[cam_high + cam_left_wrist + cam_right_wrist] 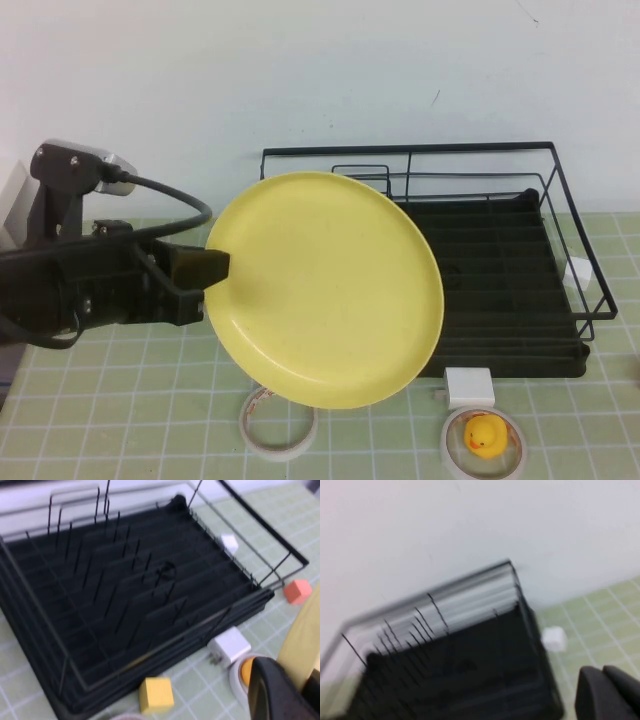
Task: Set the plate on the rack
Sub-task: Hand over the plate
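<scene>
The pale-yellow plate (330, 290) is held up in the air, tilted, in front of the left part of the black wire rack (565, 215). My left gripper (205, 268) is shut on the plate's left rim. In the left wrist view the plate's edge (300, 640) sits between the fingers of the left gripper (305, 685), with the rack (125, 595) below and beyond. My right gripper (610, 690) is out of the high view. In the right wrist view its fingers are together and empty, beside the rack's (460, 680) end.
On the green mat in front of the rack lie a white tape ring (278, 425), a second ring holding a yellow duck (485, 435), a white adapter (468, 387) and a yellow cube (156, 694). A white cube (578, 270) and a pink cube (298, 591) lie at the rack's right.
</scene>
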You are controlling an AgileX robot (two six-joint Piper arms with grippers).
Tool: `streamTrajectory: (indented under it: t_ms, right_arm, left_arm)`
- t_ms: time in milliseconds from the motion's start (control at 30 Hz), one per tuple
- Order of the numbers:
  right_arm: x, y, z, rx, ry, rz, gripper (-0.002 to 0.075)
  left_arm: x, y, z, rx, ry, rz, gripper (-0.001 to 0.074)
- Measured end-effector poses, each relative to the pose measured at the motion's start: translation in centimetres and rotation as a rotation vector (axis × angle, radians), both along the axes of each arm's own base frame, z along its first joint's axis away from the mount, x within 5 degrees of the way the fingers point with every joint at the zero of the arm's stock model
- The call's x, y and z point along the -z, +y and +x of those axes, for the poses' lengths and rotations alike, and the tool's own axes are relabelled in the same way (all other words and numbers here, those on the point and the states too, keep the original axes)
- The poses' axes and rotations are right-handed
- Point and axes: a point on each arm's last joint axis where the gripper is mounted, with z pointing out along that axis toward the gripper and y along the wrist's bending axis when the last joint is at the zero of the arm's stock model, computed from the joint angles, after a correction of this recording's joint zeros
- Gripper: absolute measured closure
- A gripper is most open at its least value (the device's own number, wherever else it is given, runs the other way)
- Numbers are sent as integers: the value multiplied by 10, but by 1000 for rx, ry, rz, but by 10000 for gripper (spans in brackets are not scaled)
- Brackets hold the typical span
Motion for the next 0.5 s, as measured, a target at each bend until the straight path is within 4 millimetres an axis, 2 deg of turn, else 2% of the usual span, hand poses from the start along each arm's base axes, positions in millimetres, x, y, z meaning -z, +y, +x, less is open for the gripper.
streamTrajectory:
  t_ms: [133, 167, 267, 333, 367, 500]
  right_arm:
    - [-3, 1, 0, 3, -34, 79, 728]
    - [-4, 1, 0, 5, -36, 155, 728]
    - [-5, 5, 0, 12, -29, 530, 728]
    - [-6, 6, 0, 10, -31, 668, 728]
    - [-8, 5, 1, 13, -50, 680, 728]
    - [-22, -4, 1, 56, -239, 537, 728]
  left_arm:
    - [0, 0, 0, -9, -23, -27, 731]
    - [0, 0, 0, -13, -33, -31, 731]
    - [-3, -1, 2, -17, -78, -57, 731]
    - [-6, -1, 3, -24, -111, -83, 731]
    - [-8, -1, 4, -30, -125, -96, 731]
    - [-10, -1, 5, -25, -186, -73, 731]
